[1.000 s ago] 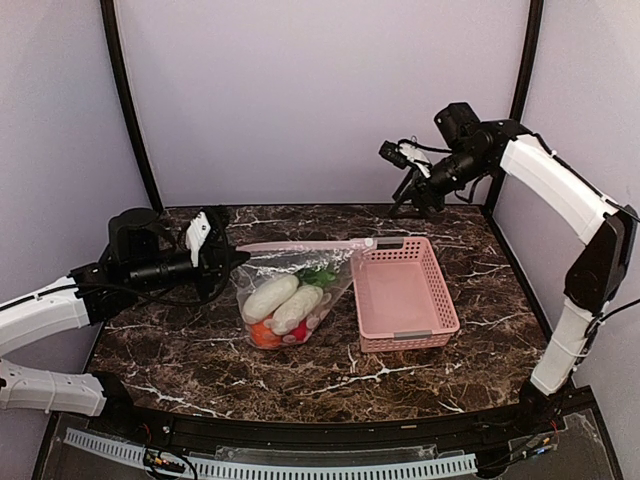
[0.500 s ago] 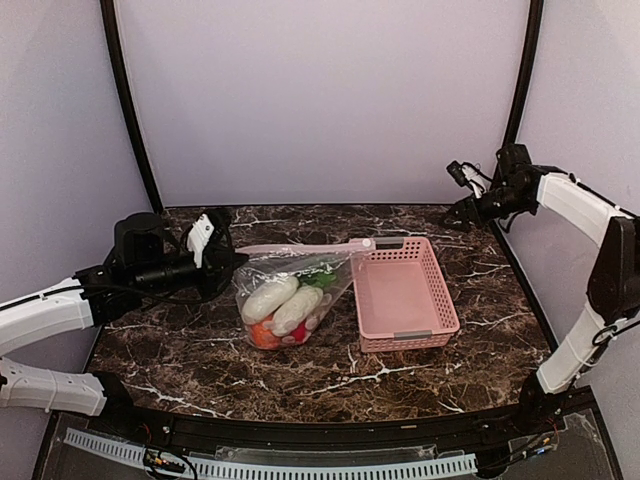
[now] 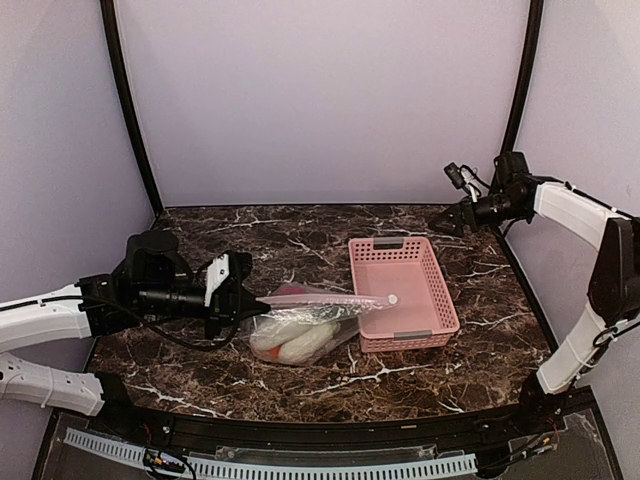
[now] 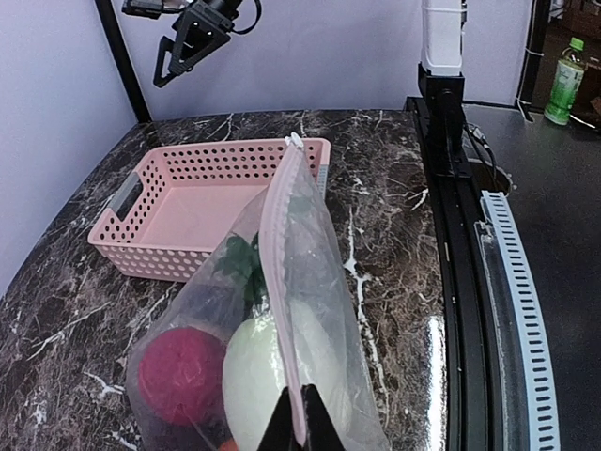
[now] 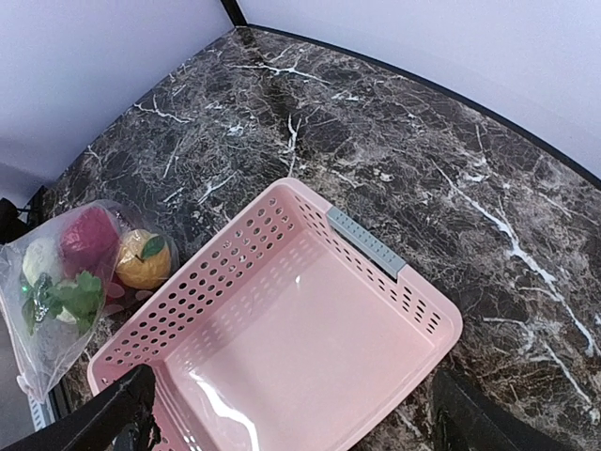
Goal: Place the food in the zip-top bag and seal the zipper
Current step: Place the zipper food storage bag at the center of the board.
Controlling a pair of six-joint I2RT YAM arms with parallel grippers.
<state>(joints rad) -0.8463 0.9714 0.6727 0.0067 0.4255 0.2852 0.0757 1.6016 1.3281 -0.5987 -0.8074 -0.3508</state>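
From where I stand, the zip-top bag (image 3: 318, 322) lies on the dark marble table (image 3: 300, 240) a little left of the middle, toward the near edge and just beside the pink basket (image 3: 405, 262) on its right. The food is inside it. The left wrist view shows a white radish (image 4: 268, 376) with green leaves (image 4: 246, 265) pressed against a dark maroon ball (image 4: 178, 374), and the right wrist view adds a yellow-orange ball (image 5: 141, 265) beside the maroon one. The bag's belly sags onto the marble while its top edge is held up. The zipper (image 3: 325, 298) runs as a pale strip from left to right, and its small slider (image 3: 392, 298) at the right end reaches over the basket's left wall. I cannot tell whether the strip is closed along its whole length. The left gripper (image 3: 250, 298) reaches in low from the left, with its jaws pressed together on the left end of the zipper, pinching the strip between them. The right gripper (image 3: 440, 222) hangs high at the far right, above the table's far right corner and well apart from the bag. Its fingers (image 5: 117, 418) are spread wide with nothing between them, and the basket lies below.
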